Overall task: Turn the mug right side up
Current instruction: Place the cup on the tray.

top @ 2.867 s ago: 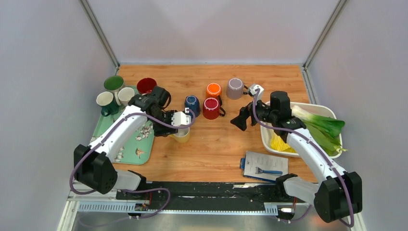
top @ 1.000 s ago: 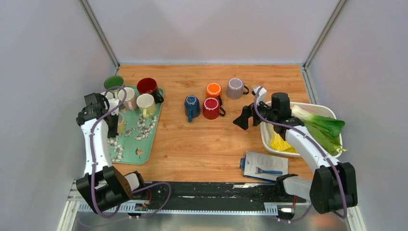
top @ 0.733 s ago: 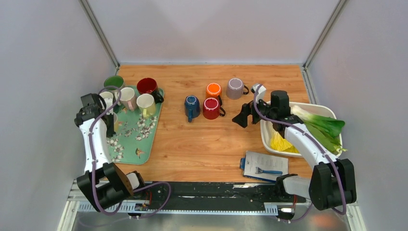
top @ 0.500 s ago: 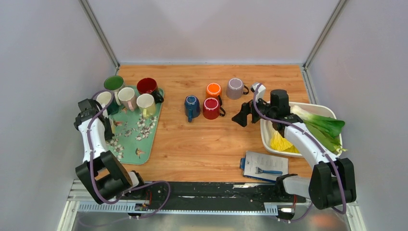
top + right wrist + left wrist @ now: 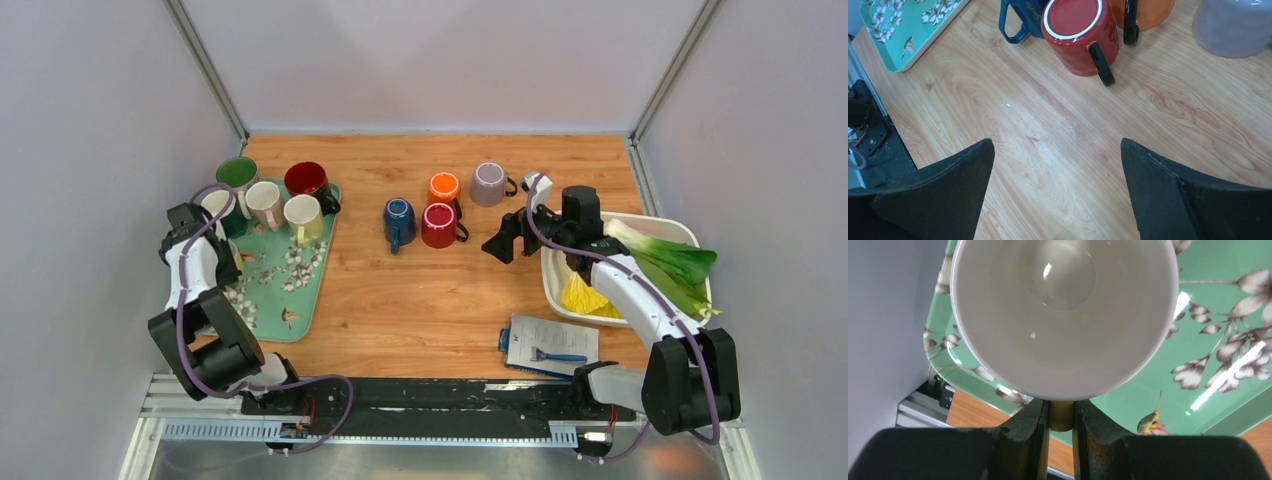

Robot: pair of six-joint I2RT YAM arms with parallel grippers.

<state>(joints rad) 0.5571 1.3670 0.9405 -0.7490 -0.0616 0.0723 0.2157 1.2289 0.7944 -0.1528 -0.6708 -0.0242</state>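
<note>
In the left wrist view we lose the far rim of the mug [image 5: 1063, 315] past the top edge. Of its outside we see only a yellowish sliver of handle between the dark, blurred fingers [image 5: 1023, 427] of the left gripper [image 5: 1061, 415]. The green tray [image 5: 1218, 340] runs off the top and right edges. From above, we cannot make out that gripper or mug under the left arm [image 5: 186, 275]. The right wrist view crops the orange mug [image 5: 1153, 12], grey mug [image 5: 1233, 25] and blue mug [image 5: 1035, 15] at the top, and the blue one's lettering is only partly readable. The paper sheet [image 5: 565, 338] has print too small to read, and the right arm [image 5: 630, 295] hides part of the yellow thing [image 5: 578, 298] in the white bin [image 5: 655, 222].
</note>
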